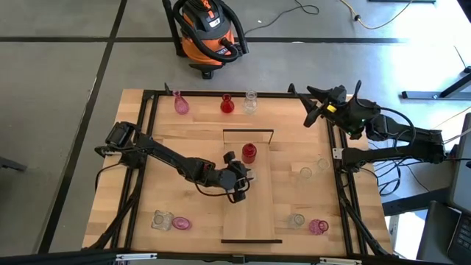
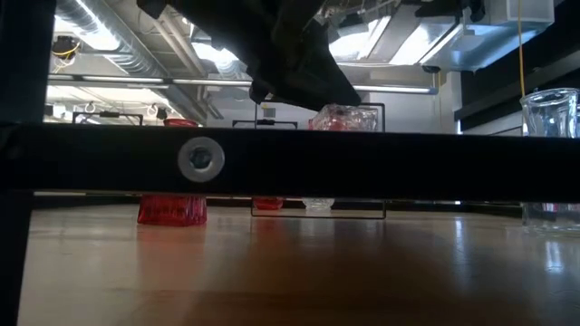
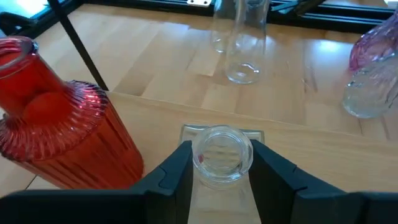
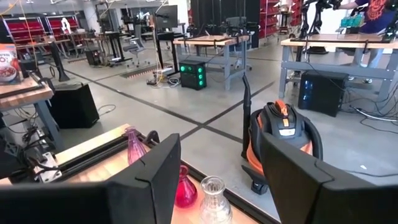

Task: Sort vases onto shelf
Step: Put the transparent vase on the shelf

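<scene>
My left gripper is over the pale shelf at mid-table, shut on a small clear vase. A ribbed red vase stands on the shelf just beyond it, toward the far edge, and shows large in the left wrist view. Pink, red and clear vases stand along the far edge. My right gripper hangs open and raised at the far right corner, holding nothing. My left gripper pinches the clear vase's round upper body between its two fingers, one on each side. The fingers come slanting down from the table's left side. The vase stands upright with its mouth up. The table frame's black bar hides its bottom in the low view.
Clear vases stand right of the shelf. A clear and a pink vase are near the right front. A clear and a pink one are at the left front. An orange vacuum is on the floor beyond.
</scene>
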### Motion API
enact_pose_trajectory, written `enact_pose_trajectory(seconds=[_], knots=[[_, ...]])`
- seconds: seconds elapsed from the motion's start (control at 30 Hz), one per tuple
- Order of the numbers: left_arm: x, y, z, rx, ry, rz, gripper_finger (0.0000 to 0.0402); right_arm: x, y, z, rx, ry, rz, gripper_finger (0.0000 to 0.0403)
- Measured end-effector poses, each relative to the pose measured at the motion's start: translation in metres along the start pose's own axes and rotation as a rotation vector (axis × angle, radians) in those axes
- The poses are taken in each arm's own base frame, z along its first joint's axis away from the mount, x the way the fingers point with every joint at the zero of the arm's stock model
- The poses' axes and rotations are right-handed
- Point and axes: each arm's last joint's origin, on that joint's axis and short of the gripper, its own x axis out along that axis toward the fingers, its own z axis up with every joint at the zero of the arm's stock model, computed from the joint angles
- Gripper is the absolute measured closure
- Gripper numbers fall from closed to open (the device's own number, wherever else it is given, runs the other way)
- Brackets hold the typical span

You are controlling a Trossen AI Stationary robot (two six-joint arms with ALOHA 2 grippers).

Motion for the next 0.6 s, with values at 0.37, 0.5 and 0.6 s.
enact_pose_trajectory(seconds=[0.37, 0.5, 0.6], knots=[[0.0008, 0.002, -0.0006, 0.014, 0.006, 0.01, 0.023, 0.0, -0.0001, 0.0, 0.0, -0.001, -0.003, 0.0201], [-0.0012, 0.0027, 0.0027, 0.009, -0.009, 0.003, 0.0232, 0.0, -0.0001, -0.0001, -0.001, 0.0, -0.004, 0.0201], [-0.001, 0.0035, 0.0051, 0.001, -0.029, -0.001, 0.0232, 0.0001, -0.0001, -0.0002, -0.001, 0.001, -0.004, 0.0201]])
